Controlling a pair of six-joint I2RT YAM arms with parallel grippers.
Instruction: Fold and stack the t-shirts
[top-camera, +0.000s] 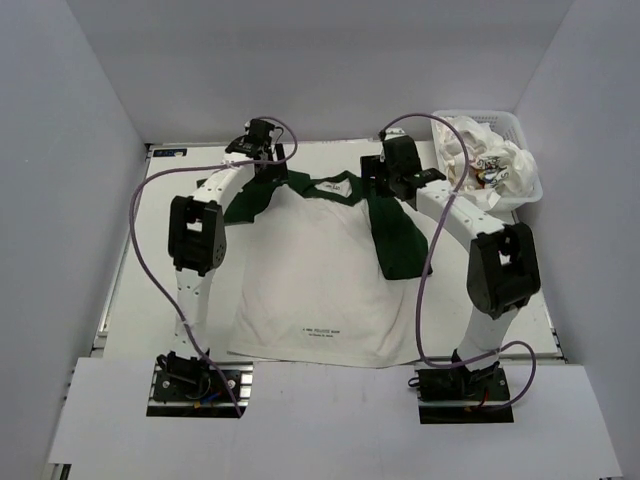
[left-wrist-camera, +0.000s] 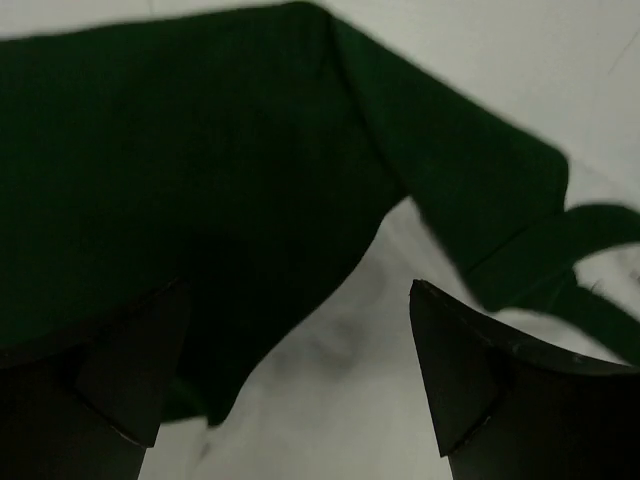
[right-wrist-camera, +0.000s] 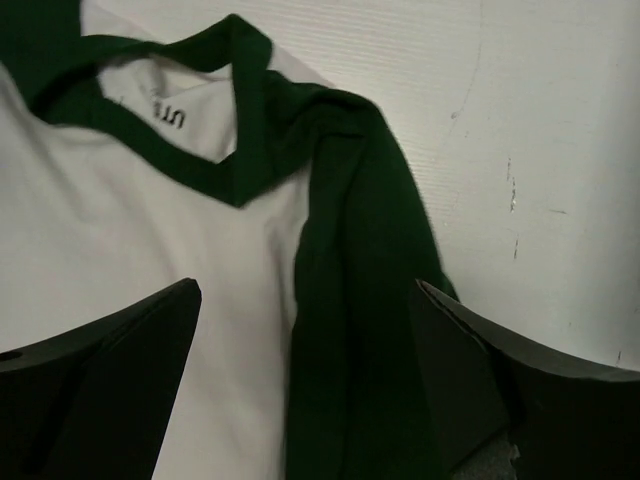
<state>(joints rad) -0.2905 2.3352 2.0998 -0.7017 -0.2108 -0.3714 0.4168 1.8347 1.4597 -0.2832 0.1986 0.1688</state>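
**Top external view.** We see the green-sleeved t-shirt (top-camera: 320, 270) spread flat on the white table (top-camera: 150, 280), collar toward the far edge and hem toward the arm bases. There is small black print near the hem. Its sleeve on the L side lies out sideways; the one on the R side angles down alongside the body. The left gripper (top-camera: 268, 160) sits over the L shoulder/sleeve, the right gripper (top-camera: 390, 180) over the R shoulder. Crumpled t-shirts (top-camera: 490, 160), white w/ small coloured prints, fill the white basket (top-camera: 520, 130) at the far R corner, well apart from the flat shirt. Purple cables (top-camera: 135, 250) loop along both arms.

**Left wrist view.** The left gripper (left-wrist-camera: 300, 290) has its jaws wide apart, w/ nothing between them. We see its dark fingers (left-wrist-camera: 130, 370) above the dark green sleeve (left-wrist-camera: 200, 150), where green meets the white body cloth (left-wrist-camera: 330, 400). Bare table shows at top R.

**Right wrist view.** The right gripper (right-wrist-camera: 308, 285) likewise has its jaws spread, gripping nothing. Below it lie the green V collar (right-wrist-camera: 190, 165), white chest cloth, and the green sleeve (right-wrist-camera: 365, 300) along the seam. Whether the fingertips touch the cloth, we cannot tell.
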